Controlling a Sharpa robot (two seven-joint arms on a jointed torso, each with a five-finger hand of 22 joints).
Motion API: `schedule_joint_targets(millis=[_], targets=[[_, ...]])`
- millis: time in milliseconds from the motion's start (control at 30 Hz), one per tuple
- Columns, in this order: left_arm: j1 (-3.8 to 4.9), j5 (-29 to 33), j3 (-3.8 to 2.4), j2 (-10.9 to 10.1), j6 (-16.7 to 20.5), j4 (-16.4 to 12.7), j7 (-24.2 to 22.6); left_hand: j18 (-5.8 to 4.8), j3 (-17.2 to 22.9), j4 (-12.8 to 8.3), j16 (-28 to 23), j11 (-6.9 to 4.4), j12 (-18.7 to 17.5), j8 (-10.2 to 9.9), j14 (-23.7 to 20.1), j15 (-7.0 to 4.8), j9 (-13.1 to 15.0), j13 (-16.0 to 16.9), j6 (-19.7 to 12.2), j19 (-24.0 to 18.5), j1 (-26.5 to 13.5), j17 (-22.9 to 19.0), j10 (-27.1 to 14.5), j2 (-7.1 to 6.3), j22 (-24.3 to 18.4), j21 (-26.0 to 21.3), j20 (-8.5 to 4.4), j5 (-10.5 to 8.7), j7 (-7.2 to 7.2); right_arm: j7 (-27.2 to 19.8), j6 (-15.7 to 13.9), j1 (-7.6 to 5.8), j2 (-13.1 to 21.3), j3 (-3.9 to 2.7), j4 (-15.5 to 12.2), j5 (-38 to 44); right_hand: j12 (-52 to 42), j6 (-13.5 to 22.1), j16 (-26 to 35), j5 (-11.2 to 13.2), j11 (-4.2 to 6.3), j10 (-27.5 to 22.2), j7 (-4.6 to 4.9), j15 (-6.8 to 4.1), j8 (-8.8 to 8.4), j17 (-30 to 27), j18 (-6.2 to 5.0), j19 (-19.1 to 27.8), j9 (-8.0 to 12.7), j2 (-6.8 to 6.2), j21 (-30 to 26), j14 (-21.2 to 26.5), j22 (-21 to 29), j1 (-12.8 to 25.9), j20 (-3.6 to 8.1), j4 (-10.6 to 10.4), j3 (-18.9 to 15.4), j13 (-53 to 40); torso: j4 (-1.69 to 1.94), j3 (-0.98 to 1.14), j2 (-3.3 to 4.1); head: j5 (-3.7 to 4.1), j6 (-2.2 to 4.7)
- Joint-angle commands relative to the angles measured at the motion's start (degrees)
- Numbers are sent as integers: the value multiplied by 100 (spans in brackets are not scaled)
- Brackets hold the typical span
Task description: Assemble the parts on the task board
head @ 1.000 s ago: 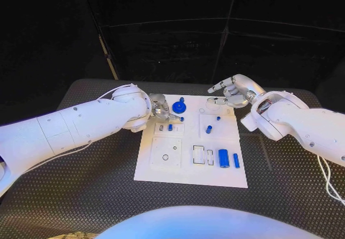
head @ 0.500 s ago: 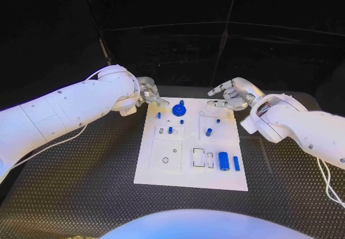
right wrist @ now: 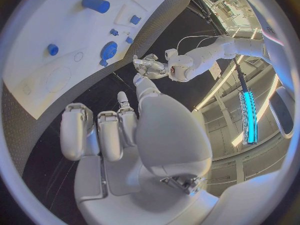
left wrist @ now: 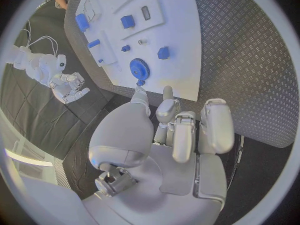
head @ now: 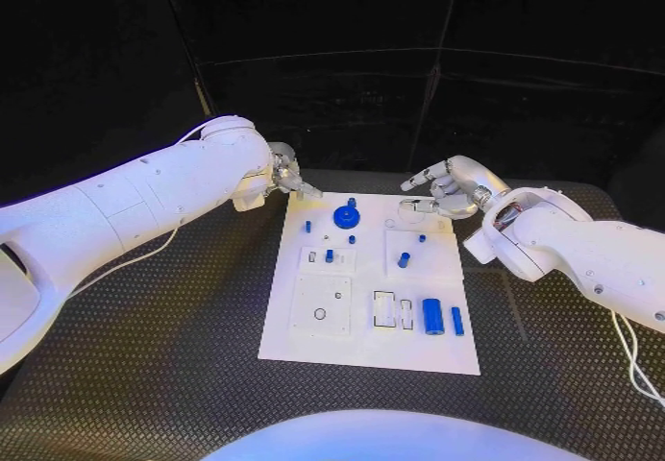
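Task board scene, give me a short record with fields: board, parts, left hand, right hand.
board: white task board lying flat on the black table
parts: blue gear at the far end; blue cylinder near the right edge; small blue pieces between them
left hand: left hand off the board's far left corner, holding nothing
right hand: right hand above the far right corner, holding nothing, fingers apart
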State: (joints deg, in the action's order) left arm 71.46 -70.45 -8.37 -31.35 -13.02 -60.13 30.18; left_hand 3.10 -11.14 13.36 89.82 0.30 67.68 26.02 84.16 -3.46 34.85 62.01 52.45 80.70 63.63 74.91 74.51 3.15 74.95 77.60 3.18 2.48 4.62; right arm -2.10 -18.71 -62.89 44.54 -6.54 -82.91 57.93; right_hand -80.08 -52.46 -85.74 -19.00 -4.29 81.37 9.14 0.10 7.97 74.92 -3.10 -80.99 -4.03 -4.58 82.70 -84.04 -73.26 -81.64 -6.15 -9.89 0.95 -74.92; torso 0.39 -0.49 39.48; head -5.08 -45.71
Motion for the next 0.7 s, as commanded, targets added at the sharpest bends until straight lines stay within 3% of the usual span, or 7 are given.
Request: schedule_joint_targets(millis=[33,267,700], targets=[[23,-182,55,85,-320,148,-53,68,-30,10,18,2,22,-35,584,32,-7,5,40,26,16,1509,36,6,25,28,3,27,-11,-32,38,-9,-6,-5,4,10,15,-33,24,24,17,-2,-1,-33,30,305,-48,33,8,24,-37,-346,6,55,19,26,-1,-261,-4,-2,-2,-5,-9],[19,-204,162,257,-437,359,-50,69,-84,35,18,-3,23,-39,584,28,-25,1,79,28,-10,1509,34,-12,23,24,1,26,-18,-40,43,-9,-21,-5,15,10,17,-33,25,16,17,-4,-2,-33,30,304,-49,37,8,29,-40,-346,13,60,19,25,0,-258,-11,-4,-8,-12,-22],[-11,-164,226,334,-766,427,-42,59,-132,77,18,-17,57,-28,584,21,-39,34,155,57,-25,1509,59,24,68,57,-4,27,-37,-46,50,-9,-38,-5,25,10,17,-33,25,16,17,-4,-2,-33,30,304,-49,37,8,29,-40,-346,13,60,19,25,0,-258,2,0,-10,-21,-4]])
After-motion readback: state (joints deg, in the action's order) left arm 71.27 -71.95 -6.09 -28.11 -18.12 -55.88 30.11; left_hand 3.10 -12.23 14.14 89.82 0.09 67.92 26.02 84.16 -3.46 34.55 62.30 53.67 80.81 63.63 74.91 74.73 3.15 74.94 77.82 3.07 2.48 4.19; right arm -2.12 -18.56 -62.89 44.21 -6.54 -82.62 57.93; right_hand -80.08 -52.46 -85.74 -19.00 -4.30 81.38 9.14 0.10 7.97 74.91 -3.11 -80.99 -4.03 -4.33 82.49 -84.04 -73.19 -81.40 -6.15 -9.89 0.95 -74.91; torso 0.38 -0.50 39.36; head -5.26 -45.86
